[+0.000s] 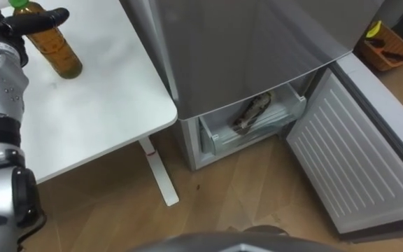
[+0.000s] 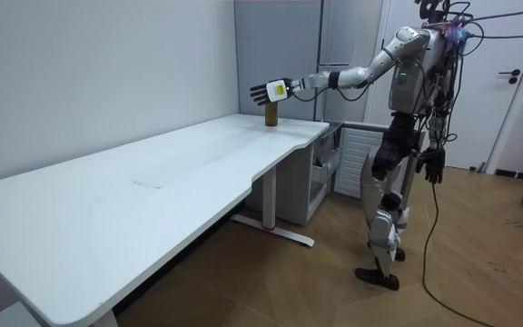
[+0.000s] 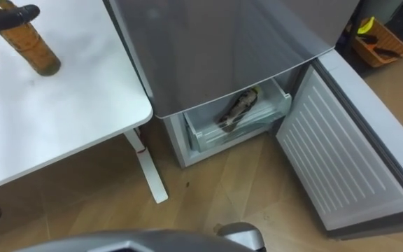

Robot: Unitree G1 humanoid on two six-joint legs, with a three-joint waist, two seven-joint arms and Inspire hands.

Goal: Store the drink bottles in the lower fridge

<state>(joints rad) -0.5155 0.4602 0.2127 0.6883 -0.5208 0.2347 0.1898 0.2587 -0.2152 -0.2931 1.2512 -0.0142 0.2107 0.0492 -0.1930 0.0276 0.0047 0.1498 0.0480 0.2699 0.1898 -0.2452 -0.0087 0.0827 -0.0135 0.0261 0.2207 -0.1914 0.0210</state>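
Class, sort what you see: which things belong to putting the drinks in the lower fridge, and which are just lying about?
Belong to the job:
drink bottle, standing at the open left hand
second bottle, lying in the fridge drawer
lower fridge door, swung open

Just lying about:
white table
orange basket

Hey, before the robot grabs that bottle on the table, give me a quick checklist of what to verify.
1. Bottle upright on the table: ok.
2. Left hand at the bottle's neck: ok; fingers straight, not closed on it yet.
3. Lower fridge door open: ok.
4. Drawer in view and reachable: ok; one drink already lies in it.
5. Room beside that drink for another: cannot tell.
6. Right hand out of the way, hanging at the robot's side: ok.
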